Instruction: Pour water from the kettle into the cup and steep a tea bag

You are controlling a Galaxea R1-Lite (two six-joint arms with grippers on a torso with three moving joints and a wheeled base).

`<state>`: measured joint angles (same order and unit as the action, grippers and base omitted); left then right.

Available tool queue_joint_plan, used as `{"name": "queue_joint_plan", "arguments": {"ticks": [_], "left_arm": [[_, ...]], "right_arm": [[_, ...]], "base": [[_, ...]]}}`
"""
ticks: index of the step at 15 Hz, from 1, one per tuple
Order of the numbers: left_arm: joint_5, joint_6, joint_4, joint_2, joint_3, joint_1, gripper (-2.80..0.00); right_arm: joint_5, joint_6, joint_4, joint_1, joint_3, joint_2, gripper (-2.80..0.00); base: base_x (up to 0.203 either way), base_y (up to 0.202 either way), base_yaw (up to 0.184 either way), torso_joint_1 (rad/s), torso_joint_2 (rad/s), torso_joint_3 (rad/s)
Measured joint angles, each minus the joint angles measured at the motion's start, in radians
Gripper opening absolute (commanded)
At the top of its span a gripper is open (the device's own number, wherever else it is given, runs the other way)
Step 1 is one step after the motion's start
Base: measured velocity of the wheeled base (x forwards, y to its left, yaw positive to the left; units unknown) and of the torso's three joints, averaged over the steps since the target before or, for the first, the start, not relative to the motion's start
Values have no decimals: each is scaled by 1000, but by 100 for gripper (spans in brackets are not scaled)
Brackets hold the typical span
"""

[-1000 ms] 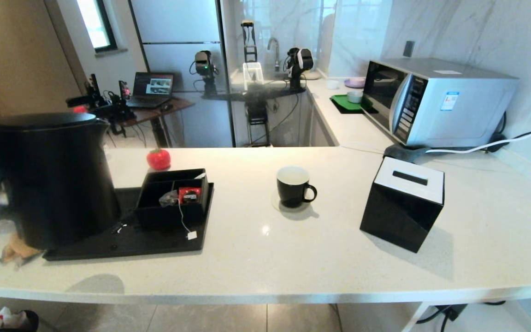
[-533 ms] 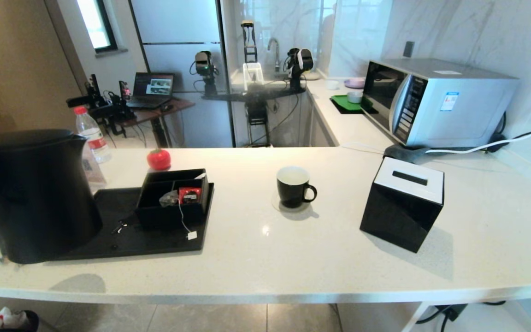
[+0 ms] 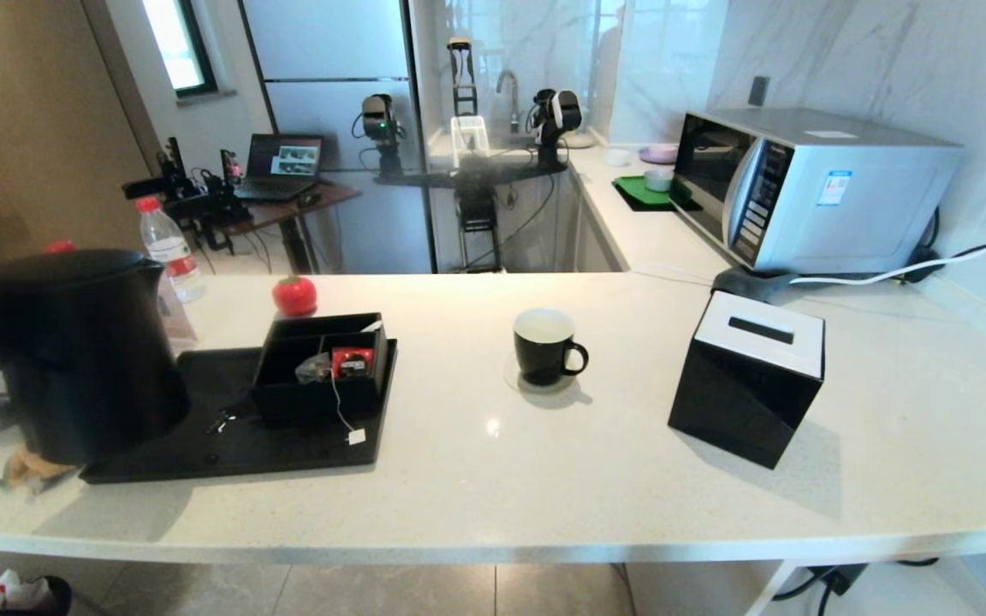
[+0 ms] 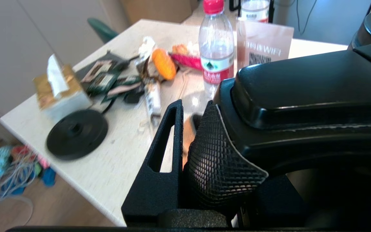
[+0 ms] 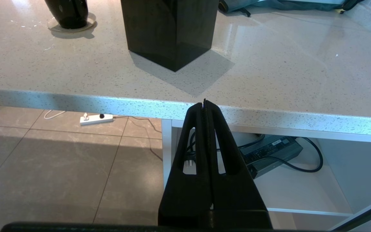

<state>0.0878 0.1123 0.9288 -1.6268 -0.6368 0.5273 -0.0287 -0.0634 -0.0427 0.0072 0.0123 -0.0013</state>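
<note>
Counting: one kettle [image 3: 74, 351], one cup [image 3: 546, 345], one tea bag [image 3: 315, 368], one tissue box [image 3: 750, 376], one microwave [image 3: 810, 184], two bottles [image 4: 216, 48] in the left wrist view
Kettle: tall, black, upright at about 9 o'clock on the desk [image 3: 544, 479] in the head view, at the left end of the black tray [image 3: 228, 445]; whether its base touches the tray cannot be told
Left gripper [image 4: 192, 141]: partly open, clamped on the kettle's loop handle [image 4: 301, 96]; the meshed pad [image 4: 217, 161] presses against the handle's side, the outer finger [image 4: 163, 154] stands just beside it
Cup: near the desk's middle, at about 3 o'clock from the kettle and well apart from it, on a round pale coaster [image 3: 519, 381], handle turned to 3 o'clock, white inside visible
Water: cannot be told in the cup
Tea bag: in the black organiser box [image 3: 322, 364] on the tray, beside a red packet [image 3: 352, 361]; its string runs over the box wall to the tag [image 3: 357, 437] lying on the tray at 6 o'clock
Right gripper [image 5: 204, 106]: fingers pressed fully together, holding nothing, low before the desk's front edge, well apart from the cup and kettle
Tissue box: black cube at 3 o'clock from the cup
Red tomato-shaped object [image 3: 294, 295]: at 12 o'clock from the tray
</note>
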Motion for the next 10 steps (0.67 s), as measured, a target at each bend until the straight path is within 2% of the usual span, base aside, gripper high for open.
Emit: {"name": "queue_joint_plan", "arguments": {"ticks": [10], "left_arm": [[-55,-18,520,-404,-2,-13,-280]], "right_arm": [[0,0,0,0,0,0,-280]], "base": [[0,0,0,0,0,0]]}}
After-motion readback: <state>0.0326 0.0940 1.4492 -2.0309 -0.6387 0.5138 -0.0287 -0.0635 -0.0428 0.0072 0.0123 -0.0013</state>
